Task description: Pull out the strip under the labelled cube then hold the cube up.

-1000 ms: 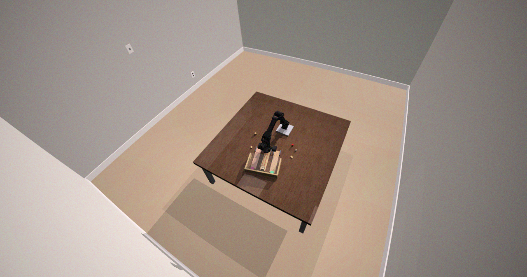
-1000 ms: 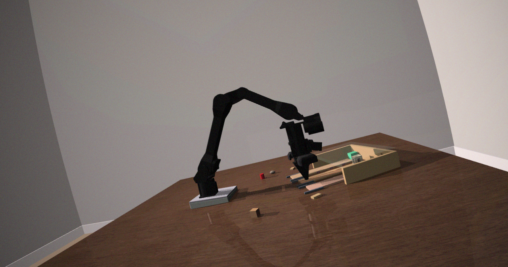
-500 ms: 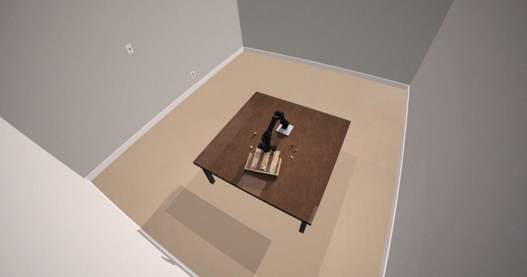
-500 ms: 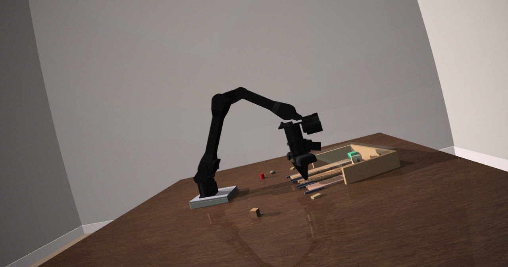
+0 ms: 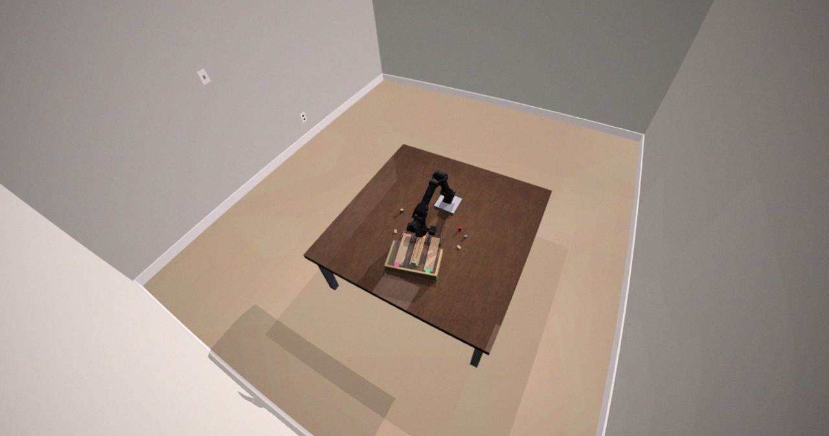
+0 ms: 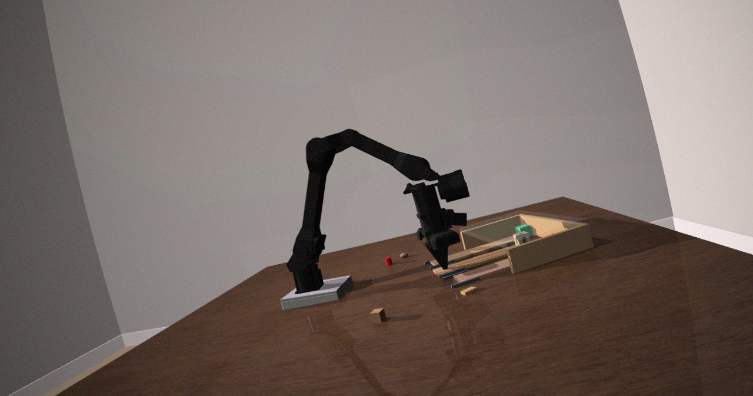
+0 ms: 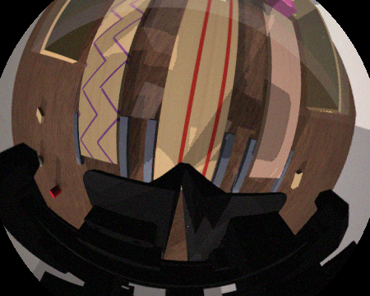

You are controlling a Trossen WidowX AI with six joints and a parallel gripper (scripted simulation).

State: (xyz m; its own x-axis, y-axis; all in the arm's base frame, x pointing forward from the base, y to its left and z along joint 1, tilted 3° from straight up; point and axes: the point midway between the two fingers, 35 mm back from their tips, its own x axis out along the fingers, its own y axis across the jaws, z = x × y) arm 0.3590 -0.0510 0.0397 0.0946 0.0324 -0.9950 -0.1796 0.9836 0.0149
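Black robot arm reaching down to the open front of a shallow wooden box [image 5: 411, 271] [image 6: 552, 249] [image 7: 58, 57]. The gripper [image 5: 420, 234] [image 6: 446, 267] [image 7: 183, 167] points downward just outside the box's open side, over the near end of the middle strip [image 5: 417, 251] [image 6: 473, 259] [image 7: 210, 82]. It is closed, its fingertips together, and nothing shows held between them.

The labelled cube [image 5: 414, 261] [image 6: 521, 238], pale with a dark letter E, sits inside the box, seemingly at the inner end of this middle strip, which carries two red lines. A zigzag strip [image 5: 431, 253] [image 7: 100, 99] and a pink strip [image 5: 403, 249] [image 7: 284, 82] lie to either side, all three jutting from the box's open front.

The middle strip looks thin, light and fairly stiff, like wood veneer. It is probably best drawn straight out from the box by its jutting end, pinched at an edge or dragged by fingertips pressed on top; a sideways pull could jam it against the blue rails [image 7: 125, 144]. The cube looks small, rigid and light, likely to ride outward with the strip. Once within reach, its flat opposite sides should suit a centred, moderate squeeze.
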